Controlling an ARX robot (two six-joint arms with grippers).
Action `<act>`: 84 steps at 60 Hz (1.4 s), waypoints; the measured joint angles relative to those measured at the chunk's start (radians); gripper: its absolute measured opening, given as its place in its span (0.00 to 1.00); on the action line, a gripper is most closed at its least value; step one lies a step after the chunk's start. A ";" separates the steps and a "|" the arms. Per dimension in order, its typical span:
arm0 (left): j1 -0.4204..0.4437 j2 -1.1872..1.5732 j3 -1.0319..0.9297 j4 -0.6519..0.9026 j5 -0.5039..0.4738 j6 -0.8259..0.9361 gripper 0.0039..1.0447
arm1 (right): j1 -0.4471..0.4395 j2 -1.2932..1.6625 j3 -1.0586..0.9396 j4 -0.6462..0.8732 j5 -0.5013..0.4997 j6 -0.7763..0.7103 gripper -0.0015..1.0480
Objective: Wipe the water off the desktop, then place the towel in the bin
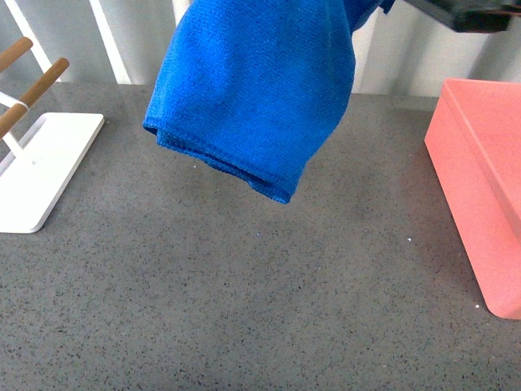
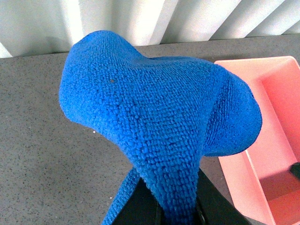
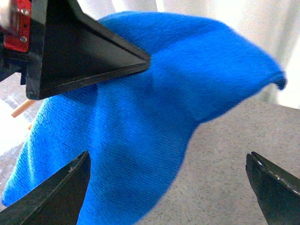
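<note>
Left gripper (image 2: 174, 211) was clamped on the towel (image 1: 252, 90). In the left wrist view its two black fingers (image 2: 136, 211) sat close together, with a neck of blue cloth squeezed between them. The rest of the cloth ballooned out above the fingers.

In the right wrist view one black wedge-shaped finger of that gripper lay flat against the towel's upper part, with a red part on the body behind it.

Right gripper (image 3: 168, 157) was spread wide and held nothing. Its fingers (image 3: 51, 197) stood far apart at either side of the right wrist view. The towel hung in front of the gap and overlapped one fingertip in that view. Cannot tell if that fingertip touched the cloth. The other fingertip was clear of it, over bare stone.

The towel was in the air, off the desktop (image 1: 244, 309). It hung folded from the top of the front view, with its hemmed lower edge above the grey surface.

The bin (image 1: 480, 187) stood on the desktop at the right, apart from the towel. In the left wrist view it was open-topped and just beside the hanging cloth.

A white stand (image 1: 41, 171) with wooden rods (image 1: 37, 85) stood at the far left, well apart from the bin.
</note>
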 joint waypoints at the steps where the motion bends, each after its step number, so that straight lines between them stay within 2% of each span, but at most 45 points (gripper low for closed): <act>1: 0.000 0.000 0.002 -0.001 0.000 -0.001 0.05 | 0.011 0.013 0.008 0.000 0.005 0.006 0.93; 11: -0.005 0.006 0.024 -0.014 0.004 -0.031 0.05 | 0.081 0.103 0.055 0.005 0.051 0.021 0.93; 29: -0.005 0.013 0.060 -0.034 0.005 -0.081 0.05 | 0.148 0.241 0.125 0.103 0.090 -0.030 0.92; 32: -0.004 0.013 0.060 -0.035 0.005 -0.085 0.05 | 0.151 0.247 0.130 0.120 0.095 -0.038 0.88; 53: -0.013 -0.002 0.061 -0.035 0.008 -0.164 0.05 | 0.144 0.277 0.128 0.267 0.098 -0.042 0.41; 65: -0.020 -0.009 0.060 -0.035 0.001 -0.180 0.05 | 0.133 0.271 0.122 0.291 0.091 -0.050 0.06; 77: -0.019 -0.015 0.052 -0.027 0.000 -0.203 0.05 | 0.116 0.247 0.122 0.275 0.087 -0.060 0.04; 84: -0.010 -0.026 0.035 -0.021 0.000 -0.214 0.25 | 0.100 0.232 0.122 0.267 0.079 -0.069 0.04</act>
